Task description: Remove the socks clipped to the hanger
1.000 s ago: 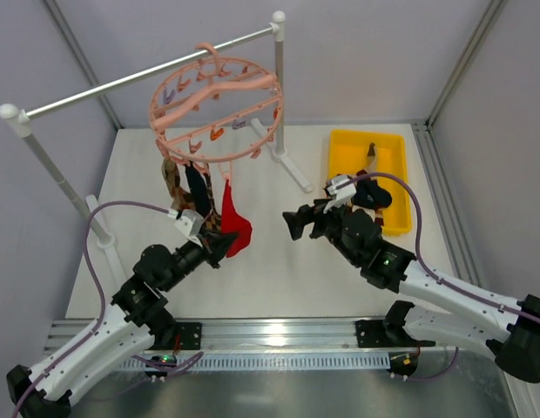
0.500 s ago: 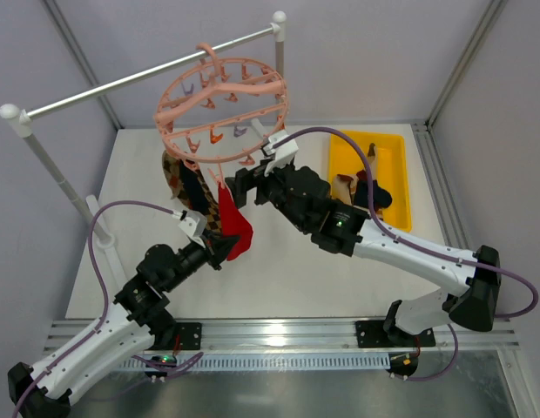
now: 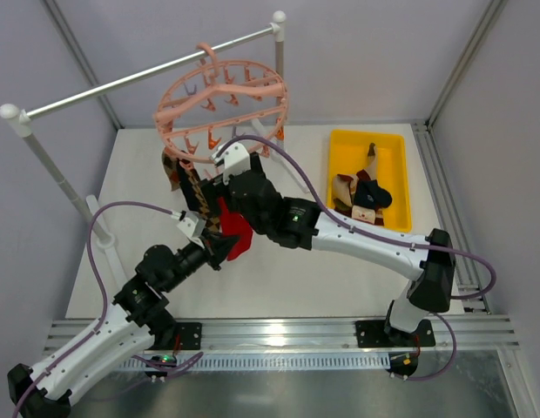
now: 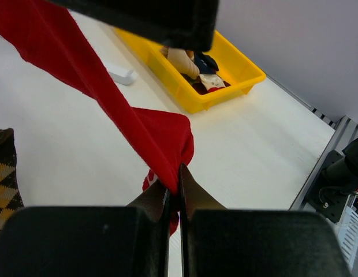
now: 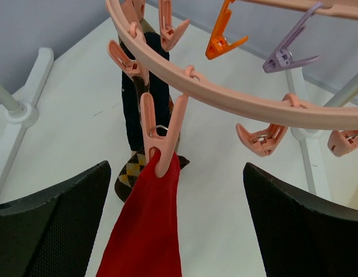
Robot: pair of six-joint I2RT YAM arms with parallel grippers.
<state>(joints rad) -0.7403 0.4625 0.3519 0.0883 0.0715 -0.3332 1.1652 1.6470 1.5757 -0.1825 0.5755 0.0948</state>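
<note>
Top external view: the hanger [image 3: 222, 109] is hanging by its hook from the grey rail [image 3: 122, 83], over the far-left part of the white table [image 3: 340, 270].

The red sock [image 3: 235, 231] is hanging from a pink clip [image 5: 159, 135] on the hanger's outer ring. An argyle sock [image 3: 172, 170] and a dark sock [image 5: 145, 98] are dangling from clips just behind it.

Left gripper [image 4: 174, 186] is pinching the lower end of the red sock with its jaws closed on the fabric. The sock is running taut and slanted up to its clip.

Right gripper [image 5: 176, 173] is spreading wide, one finger on each side of the pink clip and neither touching it.

Yellow tray [image 3: 338, 148] is sitting at the far right of the table. It is holding a small heap of loose socks [image 3: 366, 193], with tan, dark and brownish pieces showing.
</note>
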